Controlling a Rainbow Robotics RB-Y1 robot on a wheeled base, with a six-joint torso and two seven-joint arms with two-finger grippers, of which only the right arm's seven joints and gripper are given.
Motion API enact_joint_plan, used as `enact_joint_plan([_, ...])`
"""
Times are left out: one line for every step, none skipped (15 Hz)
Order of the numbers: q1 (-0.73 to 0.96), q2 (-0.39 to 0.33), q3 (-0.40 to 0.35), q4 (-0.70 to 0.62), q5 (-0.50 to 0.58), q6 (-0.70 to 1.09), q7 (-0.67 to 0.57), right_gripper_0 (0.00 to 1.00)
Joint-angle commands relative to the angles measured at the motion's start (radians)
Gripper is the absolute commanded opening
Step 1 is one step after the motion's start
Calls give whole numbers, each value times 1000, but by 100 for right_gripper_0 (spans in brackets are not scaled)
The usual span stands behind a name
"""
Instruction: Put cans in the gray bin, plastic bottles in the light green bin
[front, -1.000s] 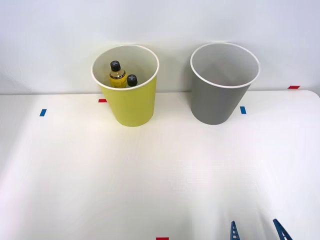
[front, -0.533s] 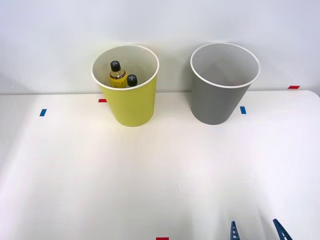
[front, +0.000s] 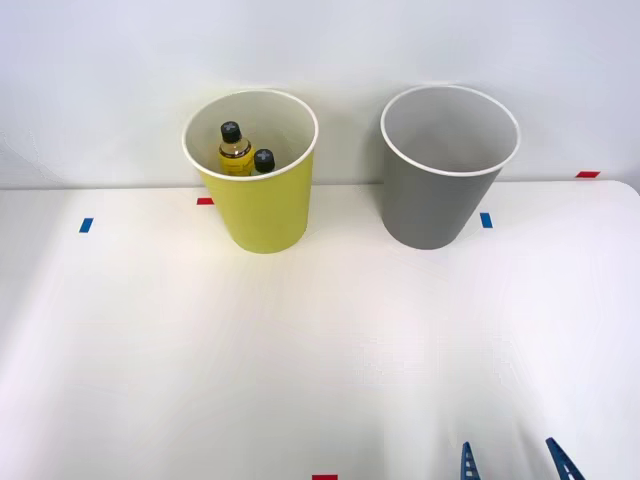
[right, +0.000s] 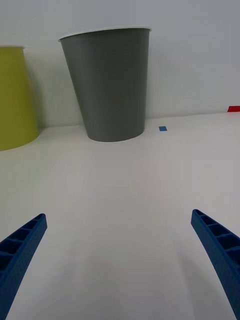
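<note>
I've got the right end effector low at the near edge of the tabletop, well short of the gray bin and a bit to its right. Fingers are spread wide apart w/ nothing between them, just bare tabletop. From the wrist cam the fingers point fwd toward the gray bin, tips level and close over the surface, so the wrist looks roughly horizontal, aimed at the back wall. Arm itself I can't see beyond the two blue ribbed tips.

Gray bin stands upright at the far side of the tabletop, by the wall. I see its pale inside from the front cam, no contents visible. Left of the gray bin, apart from it, stands the green bin, also upright. Both bottles are inside the green bin: the yellow-label one upright-ish toward its back, the second w/ its black cap just right of and nearer than the first, touching or nearly so, can't tell.

Blue tape mark sits just right of the gray bin's base; red tape lies further right, near the wall.
</note>
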Motion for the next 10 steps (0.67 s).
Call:
enact_joint_plan([0, 0, 0, 0, 0, 0, 0, 100])
enact_joint_plan([0, 0, 0, 0, 0, 0, 0, 100])
enact_joint_plan([0, 0, 0, 0, 0, 0, 0, 100])
enact_joint_plan([0, 0, 0, 0, 0, 0, 0, 100])
enact_joint_plan([0, 0, 0, 0, 0, 0, 0, 100])
enact_joint_plan([0, 0, 0, 0, 0, 0, 0, 100])
enact_joint_plan([0, 0, 0, 0, 0, 0, 0, 100])
enact_joint_plan([0, 0, 0, 0, 0, 0, 0, 100])
enact_joint_plan([0, 0, 0, 0, 0, 0, 0, 100])
enact_joint_plan([0, 0, 0, 0, 0, 0, 0, 100])
